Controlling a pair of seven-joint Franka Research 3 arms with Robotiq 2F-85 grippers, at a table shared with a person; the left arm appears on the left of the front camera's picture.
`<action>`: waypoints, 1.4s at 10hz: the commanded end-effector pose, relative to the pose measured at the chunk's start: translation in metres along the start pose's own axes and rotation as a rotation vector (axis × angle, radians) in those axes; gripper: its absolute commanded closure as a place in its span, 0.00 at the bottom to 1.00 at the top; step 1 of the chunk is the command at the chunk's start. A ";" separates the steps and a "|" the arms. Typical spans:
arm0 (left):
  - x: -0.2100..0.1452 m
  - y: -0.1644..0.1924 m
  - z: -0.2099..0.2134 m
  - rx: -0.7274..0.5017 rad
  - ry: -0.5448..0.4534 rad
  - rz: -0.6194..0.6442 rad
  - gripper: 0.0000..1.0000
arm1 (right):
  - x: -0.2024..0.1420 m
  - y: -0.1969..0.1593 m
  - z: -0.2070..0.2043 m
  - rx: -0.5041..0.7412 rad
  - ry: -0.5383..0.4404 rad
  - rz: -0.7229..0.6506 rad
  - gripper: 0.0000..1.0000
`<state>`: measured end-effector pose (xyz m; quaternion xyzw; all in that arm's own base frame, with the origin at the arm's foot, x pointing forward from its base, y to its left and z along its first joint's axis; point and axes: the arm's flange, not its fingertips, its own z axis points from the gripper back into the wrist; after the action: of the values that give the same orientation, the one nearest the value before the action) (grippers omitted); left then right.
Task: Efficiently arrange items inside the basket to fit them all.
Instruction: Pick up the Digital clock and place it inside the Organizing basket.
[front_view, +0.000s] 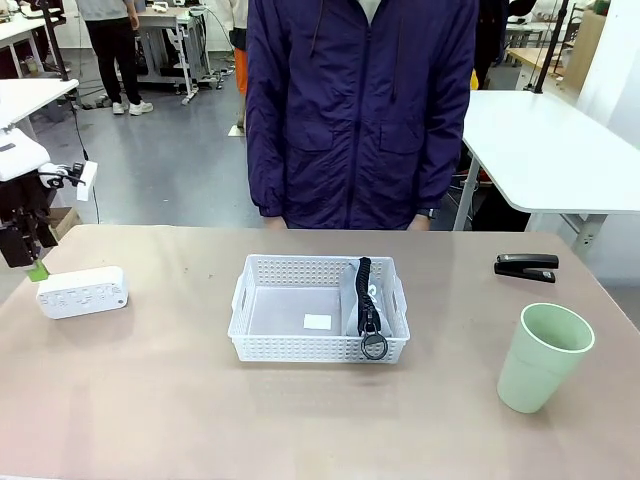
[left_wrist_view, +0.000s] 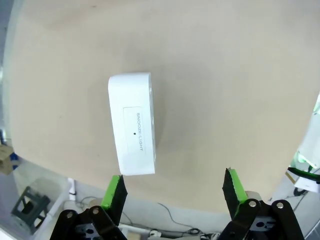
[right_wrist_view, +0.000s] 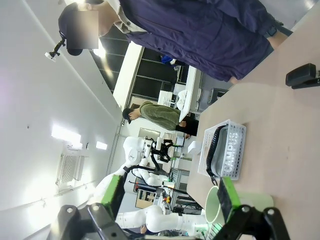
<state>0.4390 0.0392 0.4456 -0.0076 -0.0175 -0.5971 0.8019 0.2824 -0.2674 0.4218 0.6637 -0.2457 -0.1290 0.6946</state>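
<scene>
In the right wrist view the frame's right edge crops the black stapler (right_wrist_view: 302, 76); at bottom centre the right jaws partly hide the pale green cup (right_wrist_view: 211, 212).

Across from you, a person in a dark purple zipped jacket (front_view: 360, 110) stands against the far edge of the smooth beige table (front_view: 150, 400). Behind them on the right you'll see a white rectangular tabletop on metal legs (front_view: 560, 150); far back on the left, another person in black trousers and white shoes (front_view: 115, 50) stands on the grey floor (front_view: 170, 150)
</scene>
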 end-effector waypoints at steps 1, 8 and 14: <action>-0.001 0.001 0.001 0.000 -0.004 0.002 0.00 | 0.001 0.001 -0.001 0.016 -0.006 0.025 0.00; -0.015 0.039 -0.058 0.043 -0.116 -0.045 0.00 | 0.001 0.001 -0.001 0.016 -0.006 0.025 0.00; -0.003 0.062 -0.114 -0.051 -0.108 -0.086 0.00 | 0.001 0.001 -0.001 0.016 -0.006 0.025 0.00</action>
<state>0.4921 0.0516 0.3318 -0.0617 -0.0437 -0.6214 0.7798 0.2823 -0.2674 0.4218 0.6636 -0.2457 -0.1291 0.6947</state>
